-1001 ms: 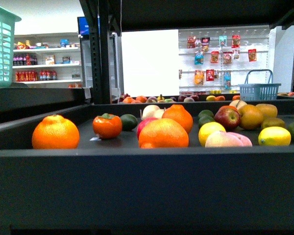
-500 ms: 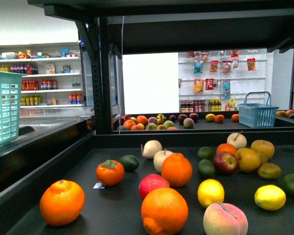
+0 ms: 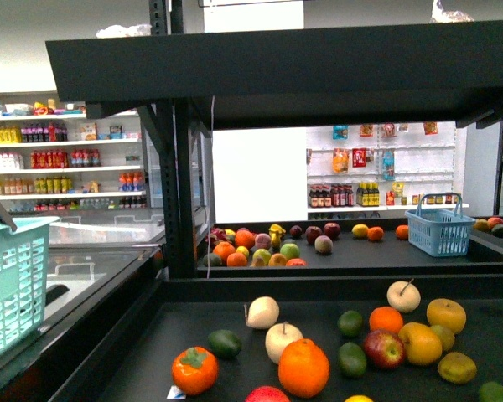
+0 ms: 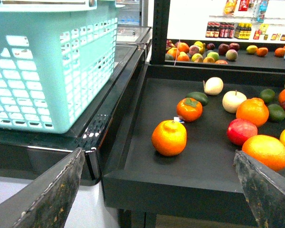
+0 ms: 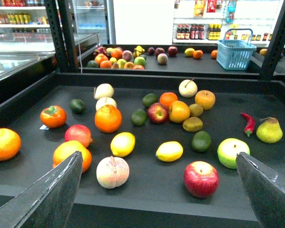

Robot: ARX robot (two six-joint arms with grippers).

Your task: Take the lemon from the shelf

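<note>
The lemon [image 5: 169,151], bright yellow, oval and pointed, lies on the black deck of the shelf [image 5: 147,190] in the right wrist view, among other fruit near the front. My right gripper [image 5: 157,154] is open and empty, in front of the shelf edge, well short of the lemon. My left gripper [image 4: 157,156] is open and empty before the shelf's left front corner [image 4: 180,180], facing an orange [image 4: 169,137]. The lemon is out of the front view and the left wrist view. Neither arm shows in the front view, where the shelf deck [image 3: 193,322] fills the lower part.
A rounder yellow citrus [image 5: 122,144], a peach [image 5: 112,172], a red apple [image 5: 201,178], a lime [image 5: 201,140] and a green apple [image 5: 232,152] ring the lemon. A teal basket [image 4: 47,61] stands left of the shelf. An upper deck [image 3: 302,75] overhangs it.
The front view has risen from level with the deck's front edge to well above it. The fruit has slid down the frame and the upper deck has come into view.
</note>
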